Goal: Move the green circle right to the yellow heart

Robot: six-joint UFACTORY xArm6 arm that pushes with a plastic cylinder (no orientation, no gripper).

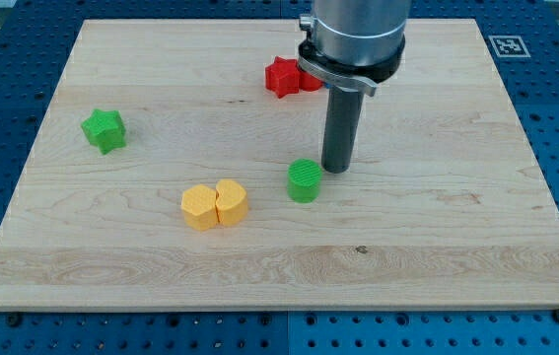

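Note:
The green circle point(305, 179) sits near the board's middle. The yellow heart point(231, 201) lies to its left, a short gap between them, and touches a yellow hexagon point(199, 207) on its own left side. My tip point(335, 169) stands just right of the green circle and slightly toward the view's top, close to it or touching it.
A green star point(104, 129) lies at the view's left. A red star point(281, 77) and another red block point(311, 79), partly hidden behind the arm, lie at the view's top middle. The wooden board point(437, 256) rests on a blue perforated table.

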